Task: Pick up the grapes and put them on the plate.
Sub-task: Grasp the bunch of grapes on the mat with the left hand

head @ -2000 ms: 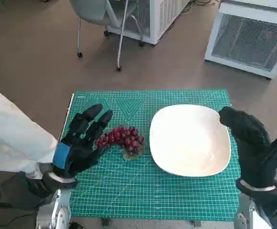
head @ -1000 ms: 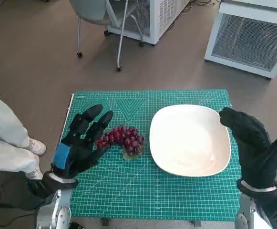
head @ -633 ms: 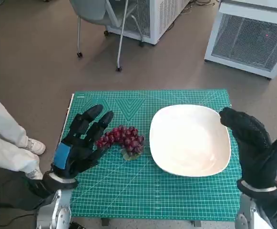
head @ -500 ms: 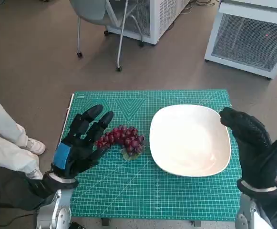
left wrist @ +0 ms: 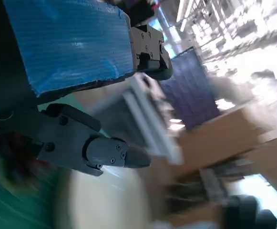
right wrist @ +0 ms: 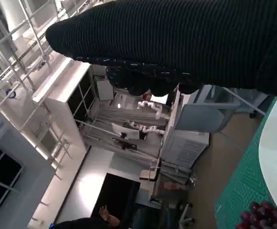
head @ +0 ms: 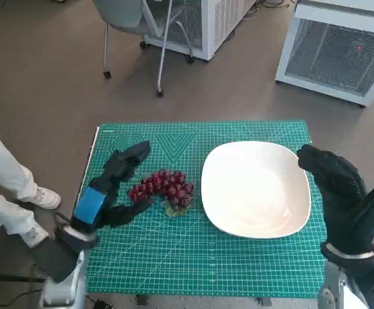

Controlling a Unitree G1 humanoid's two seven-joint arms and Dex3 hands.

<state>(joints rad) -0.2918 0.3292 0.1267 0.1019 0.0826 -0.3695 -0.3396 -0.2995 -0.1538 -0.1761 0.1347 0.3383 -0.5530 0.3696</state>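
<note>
The left hand [head: 109, 193], fingers spread at nine o'clock of the grapes [head: 164, 187], could push the bunch away by closing carelessly.

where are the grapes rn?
Head view: the grapes lie on the green mat, just left of the white plate, with the left hand curling around their left side.
</note>
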